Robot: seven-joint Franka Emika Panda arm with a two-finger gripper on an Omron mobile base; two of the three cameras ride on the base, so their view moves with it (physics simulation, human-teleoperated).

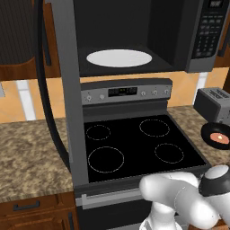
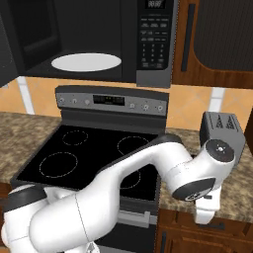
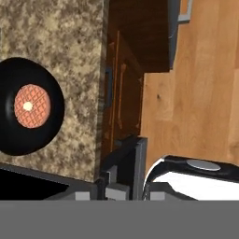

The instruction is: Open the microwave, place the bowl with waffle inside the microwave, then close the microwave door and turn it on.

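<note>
Round black bowl (image 3: 29, 107) w/ gridded orange waffle (image 3: 31, 106) on speckled granite counter (image 3: 70, 46) (beside toaster (image 1: 214, 104)); gripper (image 3: 126, 192) jaw gap indeterminate, nothing visibly held.

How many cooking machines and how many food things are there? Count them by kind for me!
Cooking machines: 3 – the microwave, the stove, the toaster
Dishes: 1 – the bowl
Food: 1 – the waffle
Total: 5
</note>
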